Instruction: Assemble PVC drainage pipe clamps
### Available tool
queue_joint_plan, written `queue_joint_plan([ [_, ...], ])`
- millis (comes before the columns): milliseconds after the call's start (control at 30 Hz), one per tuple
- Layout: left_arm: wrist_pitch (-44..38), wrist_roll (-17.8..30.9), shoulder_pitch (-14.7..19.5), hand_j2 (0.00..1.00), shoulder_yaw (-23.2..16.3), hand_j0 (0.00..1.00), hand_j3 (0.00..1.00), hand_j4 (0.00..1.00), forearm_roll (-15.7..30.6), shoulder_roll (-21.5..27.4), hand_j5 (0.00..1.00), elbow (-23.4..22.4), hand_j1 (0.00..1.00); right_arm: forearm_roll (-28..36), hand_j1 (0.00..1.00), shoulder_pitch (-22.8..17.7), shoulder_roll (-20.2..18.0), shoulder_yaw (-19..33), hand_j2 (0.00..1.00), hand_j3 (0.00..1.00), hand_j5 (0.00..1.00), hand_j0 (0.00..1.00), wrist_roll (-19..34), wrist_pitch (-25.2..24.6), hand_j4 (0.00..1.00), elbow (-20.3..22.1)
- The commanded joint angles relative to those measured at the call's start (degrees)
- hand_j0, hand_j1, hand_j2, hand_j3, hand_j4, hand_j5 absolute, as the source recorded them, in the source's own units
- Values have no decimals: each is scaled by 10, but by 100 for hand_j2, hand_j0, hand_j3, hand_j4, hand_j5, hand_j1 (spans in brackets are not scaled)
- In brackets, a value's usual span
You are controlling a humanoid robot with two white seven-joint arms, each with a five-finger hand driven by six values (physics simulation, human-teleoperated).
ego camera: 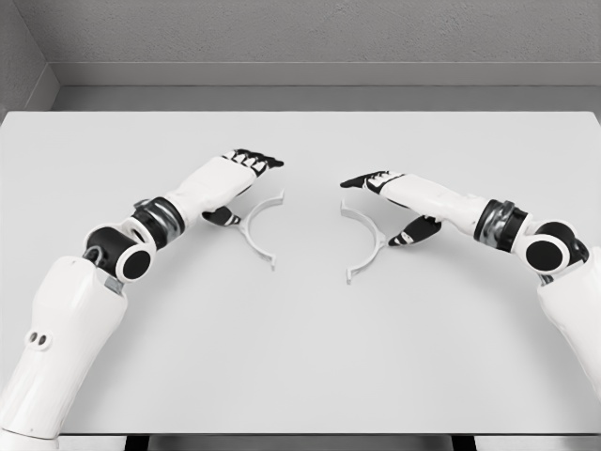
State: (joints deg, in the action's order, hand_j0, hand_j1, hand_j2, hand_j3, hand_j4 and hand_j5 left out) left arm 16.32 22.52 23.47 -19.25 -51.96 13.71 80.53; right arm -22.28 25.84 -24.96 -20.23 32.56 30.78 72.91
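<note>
Two white half-ring clamp pieces lie flat on the white table [300, 357]. The left clamp half [260, 228] curves with its open side toward the right. The right clamp half [367, 240] opens toward the left. My left hand [246, 184] hovers just above and left of the left clamp half, fingers extended, thumb down beside the piece, holding nothing. My right hand [387, 205] reaches in over the right clamp half, fingers stretched toward the middle, thumb below, also holding nothing.
The table's far edge stops short of a grey wall at the back. Both forearms lie low over the table, left arm [150, 225] and right arm [507, 227].
</note>
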Motion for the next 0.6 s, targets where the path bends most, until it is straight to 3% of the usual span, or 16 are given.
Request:
queue_joint_plan([
  [0, -1, 0, 0, 100, -1, 100, 100, 100, 3, 0, 100, 4, 100, 1, 100, -1, 0, 0, 100, 100, 100, 100, 0, -1, 100, 0],
  [567, -1, 0, 1, 100, -10, 100, 100, 100, 2, -17, 100, 10, 100, 1, 100, -1, 11, -1, 100, 100, 100, 100, 1, -1, 100, 3],
])
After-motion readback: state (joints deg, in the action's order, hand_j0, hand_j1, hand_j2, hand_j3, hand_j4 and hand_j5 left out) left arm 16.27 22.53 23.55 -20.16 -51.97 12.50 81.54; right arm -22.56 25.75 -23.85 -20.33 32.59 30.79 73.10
